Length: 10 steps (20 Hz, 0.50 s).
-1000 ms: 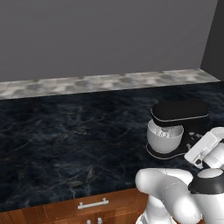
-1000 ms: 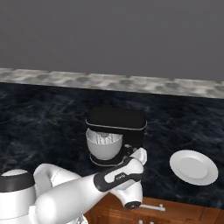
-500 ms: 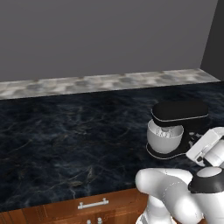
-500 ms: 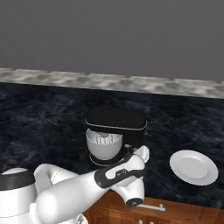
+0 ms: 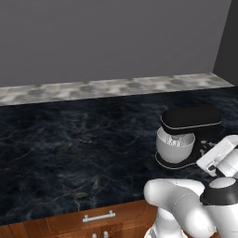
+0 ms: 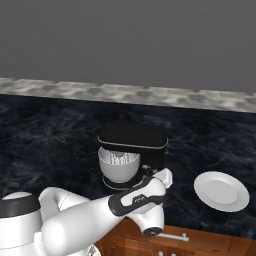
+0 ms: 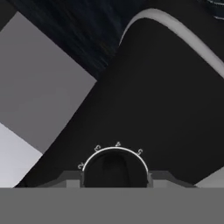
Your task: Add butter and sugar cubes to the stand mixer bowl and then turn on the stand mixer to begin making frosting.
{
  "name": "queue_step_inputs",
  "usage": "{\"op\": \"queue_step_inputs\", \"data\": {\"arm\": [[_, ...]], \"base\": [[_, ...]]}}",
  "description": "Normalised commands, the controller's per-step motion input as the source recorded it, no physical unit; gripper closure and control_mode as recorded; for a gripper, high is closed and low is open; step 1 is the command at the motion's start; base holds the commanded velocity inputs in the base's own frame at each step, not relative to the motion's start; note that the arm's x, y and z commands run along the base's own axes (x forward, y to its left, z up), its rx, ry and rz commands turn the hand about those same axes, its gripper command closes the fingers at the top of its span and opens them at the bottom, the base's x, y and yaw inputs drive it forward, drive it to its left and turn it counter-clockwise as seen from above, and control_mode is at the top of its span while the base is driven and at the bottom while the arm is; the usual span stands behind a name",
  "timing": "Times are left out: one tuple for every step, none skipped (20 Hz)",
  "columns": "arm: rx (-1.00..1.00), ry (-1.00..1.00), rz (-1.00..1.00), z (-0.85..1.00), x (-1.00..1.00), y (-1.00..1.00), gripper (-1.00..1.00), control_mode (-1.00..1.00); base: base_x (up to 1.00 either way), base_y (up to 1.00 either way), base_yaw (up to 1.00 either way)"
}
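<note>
1. On the dark, veined marble counter (image 5: pixel 69 153) we see the black stand mixer with its flat oval base and rounded head (image 5: pixel 190 120), standing toward the right end in the left base view and near the middle in the right base view (image 6: pixel 132 136).
2. Under the mixer's head sits the rounded pale grey-white metal bowl (image 5: pixel 174 146), deep and wide-rimmed, resting on the mixer's base; we see it from the other side too (image 6: pixel 119 167).
3. Inside the bowl's mouth we make out the silver wire whisk (image 6: pixel 119 159) hanging from the head; we cannot tell what else, if anything, lies in the bowl.
4. To the right of the mixer in the right base view we see a round white plate (image 6: pixel 221 191), lying flat on the counter, apart from the mixer.
5. The white arm reaches to the mixer's side nearest the plate, and its hand is partly hidden behind its own wrist in the right base view.
6. In the hand view we look straight at the mixer's black side wall (image 7: pixel 166 96), very close, with a round dark speed dial (image 7: pixel 114 168) ringed by a thin white arc and small numerals.
7. The dial sits right at the gripper (image 7: pixel 114 177), level with the two grey finger stubs on either side of it.
8. We cannot tell whether the fingers are clamped on the dial or merely bracket it.
</note>
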Motion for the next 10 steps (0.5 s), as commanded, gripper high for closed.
{"op": "queue_step_inputs", "data": {"arm": [[0.26, 0.01, -0.04, 0.0, 0.0, 0.0, 1.0, -1.0], [0.26, 0.03, -0.04, 0.0, 0.0, 0.0, 1.0, -1.0], [0.26, 0.03, -0.04, 0.0, 0.0, 0.0, 1.0, -1.0], [0.26, 0.03, -0.04, 0.0, 0.0, 0.0, 1.0, -1.0], [0.26, 0.04, -0.04, 0.0, 0.0, 0.0, 1.0, -1.0], [0.25, 0.05, -0.04, 0.0, 0.0, 0.0, 1.0, -1.0], [0.25, 0.05, -0.04, 0.0, 0.0, 0.0, 1.0, -1.0], [0.25, 0.06, -0.04, 0.0, 0.0, 0.0, 1.0, -1.0], [0.24, 0.08, -0.04, 0.0, 0.0, 0.0, 1.0, -1.0], [0.23, 0.1, -0.03, 0.0, 0.0, 0.0, 1.0, -1.0]], "base": [[0.0, 0.0, 0.0], [0.0, 0.0, 0.0], [0.0, 0.0, 0.0], [0.0, 0.0, 0.0], [0.0, 0.0, 0.0], [0.0, 0.0, 0.0], [0.0, 0.0, 0.0], [0.0, 0.0, 0.0], [0.0, 0.0, 0.0], [0.0, 0.0, 0.0]]}}
